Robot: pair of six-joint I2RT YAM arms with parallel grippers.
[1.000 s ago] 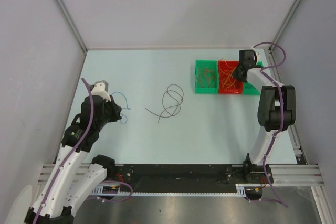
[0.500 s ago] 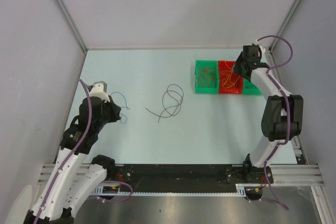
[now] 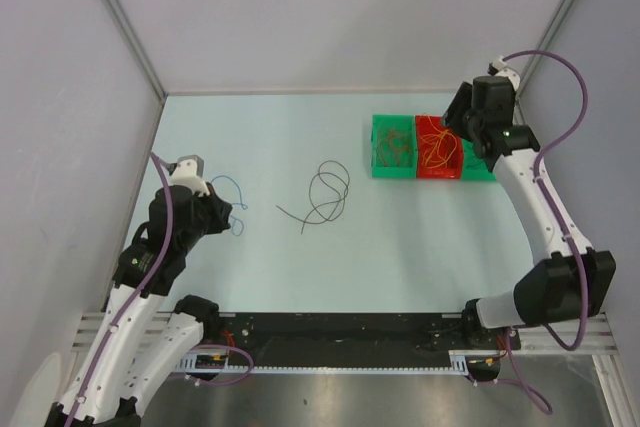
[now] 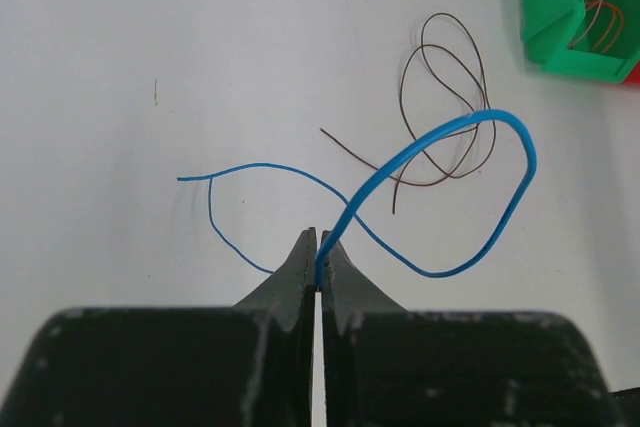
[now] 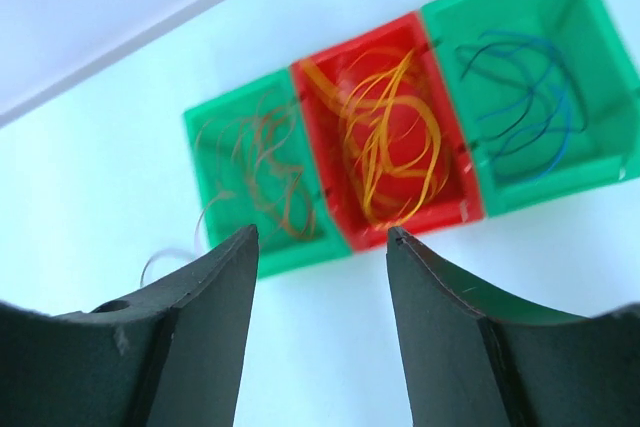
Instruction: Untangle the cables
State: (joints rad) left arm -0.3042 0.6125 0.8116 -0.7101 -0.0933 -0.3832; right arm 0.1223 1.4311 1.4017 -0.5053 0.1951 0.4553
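Note:
My left gripper (image 4: pixel 320 247) is shut on a thin blue cable (image 4: pixel 500 127), which loops up and to the right in front of it. In the top view this gripper (image 3: pixel 228 215) is at the left of the table with the blue cable (image 3: pixel 232 187) beside it. A dark brown cable (image 3: pixel 325 192) lies loose in loops at mid table; it also shows in the left wrist view (image 4: pixel 440 97). My right gripper (image 5: pixel 322 237) is open and empty, raised above the bins (image 3: pixel 455 119). Orange cables (image 5: pixel 390 137) lie in the red bin (image 5: pixel 430 225).
Three bins stand in a row at the back right: a green bin (image 3: pixel 394 173) with brownish cables (image 5: pixel 265 162), the red bin (image 3: pixel 438 175), and a green bin (image 5: pixel 560 182) with blue cables (image 5: pixel 520 87), partly under the right arm in the top view.
The right arm has lifted up and away from the red bin, its gripper now higher above the bins. The left arm and its blue cable have barely moved.

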